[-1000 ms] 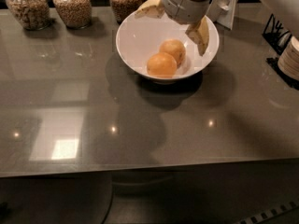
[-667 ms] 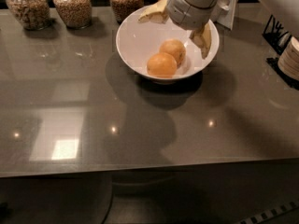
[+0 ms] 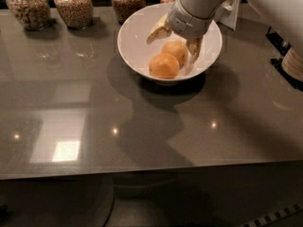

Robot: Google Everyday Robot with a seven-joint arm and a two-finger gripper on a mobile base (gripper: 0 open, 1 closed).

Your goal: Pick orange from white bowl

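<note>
Camera view: gripper (image 3: pixel 172 49) in white bowl (image 3: pixel 135 48) (fingers (image 3: pixel 194 51) straddling rear orange (image 3: pixel 177 54)).

Two round orange fruits (image 3: pixel 164 65) in a glossy plain white ceramic bowl (image 3: pixel 135 39); the white gripper (image 3: pixel 173 50) with tan fingers (image 3: pixel 158 31) hangs over them, above the dark grey counter (image 3: pixel 142 136).

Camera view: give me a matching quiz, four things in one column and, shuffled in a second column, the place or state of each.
Column one
1. white bowl
2. front orange
3. pincer
4. leftmost jar

Column two
A. far back left, outside the bowl
B. open, lowered into the bowl around the rear orange
C. inside the bowl, on the side nearest the camera
D. holds two oranges

Pairs: 1-D, 2-C, 3-B, 4-A
</note>
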